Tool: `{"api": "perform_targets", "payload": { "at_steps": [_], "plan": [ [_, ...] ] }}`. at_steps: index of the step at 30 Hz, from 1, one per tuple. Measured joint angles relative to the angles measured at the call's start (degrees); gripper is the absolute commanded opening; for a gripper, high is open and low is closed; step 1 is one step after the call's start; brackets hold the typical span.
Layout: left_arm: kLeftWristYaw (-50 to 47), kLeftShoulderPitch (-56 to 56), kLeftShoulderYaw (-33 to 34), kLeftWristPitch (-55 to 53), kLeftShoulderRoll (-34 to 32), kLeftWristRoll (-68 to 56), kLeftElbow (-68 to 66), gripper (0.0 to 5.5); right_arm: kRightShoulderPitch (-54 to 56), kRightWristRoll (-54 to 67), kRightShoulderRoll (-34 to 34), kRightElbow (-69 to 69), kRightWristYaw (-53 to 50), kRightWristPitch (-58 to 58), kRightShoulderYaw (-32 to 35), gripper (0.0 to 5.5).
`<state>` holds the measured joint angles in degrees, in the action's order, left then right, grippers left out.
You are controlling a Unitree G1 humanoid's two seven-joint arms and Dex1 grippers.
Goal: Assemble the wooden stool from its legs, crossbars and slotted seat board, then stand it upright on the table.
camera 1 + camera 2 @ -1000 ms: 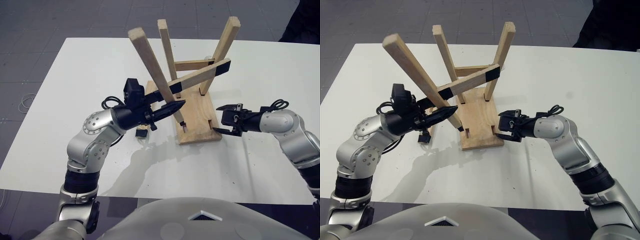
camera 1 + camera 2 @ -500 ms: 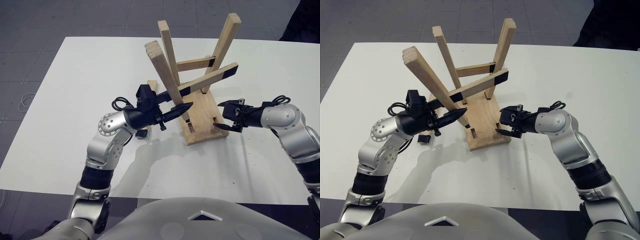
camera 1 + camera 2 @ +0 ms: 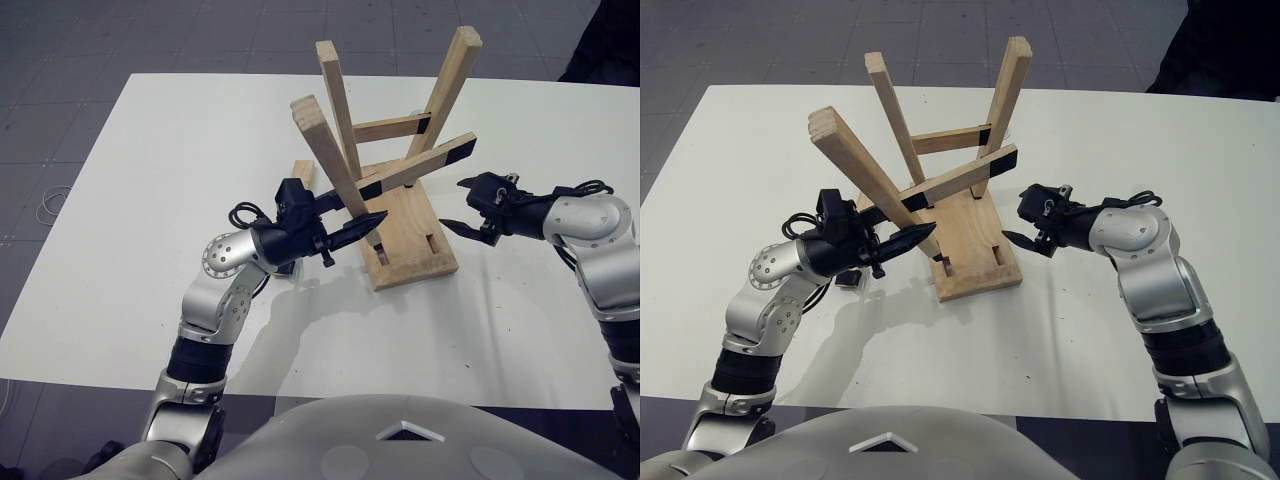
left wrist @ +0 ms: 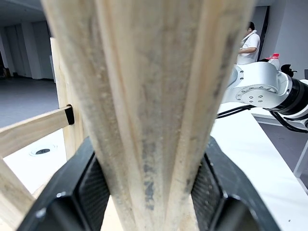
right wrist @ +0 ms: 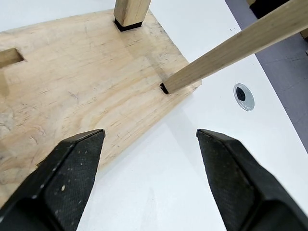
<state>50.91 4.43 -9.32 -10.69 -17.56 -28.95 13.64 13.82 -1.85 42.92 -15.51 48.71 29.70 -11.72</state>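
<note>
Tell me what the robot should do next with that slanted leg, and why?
Probably press the slanted leg down into the seat board and tip it upright. The left gripper is shut on it, it leans more than the two standing legs, and the open right gripper beside the board could steady it.

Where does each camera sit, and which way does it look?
Left eye view: head, down onto stool and table; both arms show.
Right eye view: beside it, sharing that scene.
Left wrist view: left wrist, at the leg in its shut jaws.
Right wrist view: right wrist, over open jaws at the seat board.
</note>
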Motion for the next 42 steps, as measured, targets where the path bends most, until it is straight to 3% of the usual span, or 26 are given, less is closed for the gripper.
{"api": "perform_targets", "payload": {
  "at_steps": [14,31,42],
  "plan": [
    [0.4,-0.4,-1.7,1.6,1.2,0.6,-2.9,2.06,-0.9,-3.1,-4.6,8.9,-8.3,-0.7,-1.3,3.52],
    [3.1,-1.6,-1.4,2.1,-1.2,0.5,-4.6,2.06,11.9,-6.9,-14.1,38.6,-11.1,-19.7,-4.7,3.52],
    [4.2,-1.6,-0.1,4.4,-0.7,0.6,-6.9,2.06,13.5,-7.0,-15.8,42.6,-12.2,-22.6,-4.6,3.52]
  ]
}}
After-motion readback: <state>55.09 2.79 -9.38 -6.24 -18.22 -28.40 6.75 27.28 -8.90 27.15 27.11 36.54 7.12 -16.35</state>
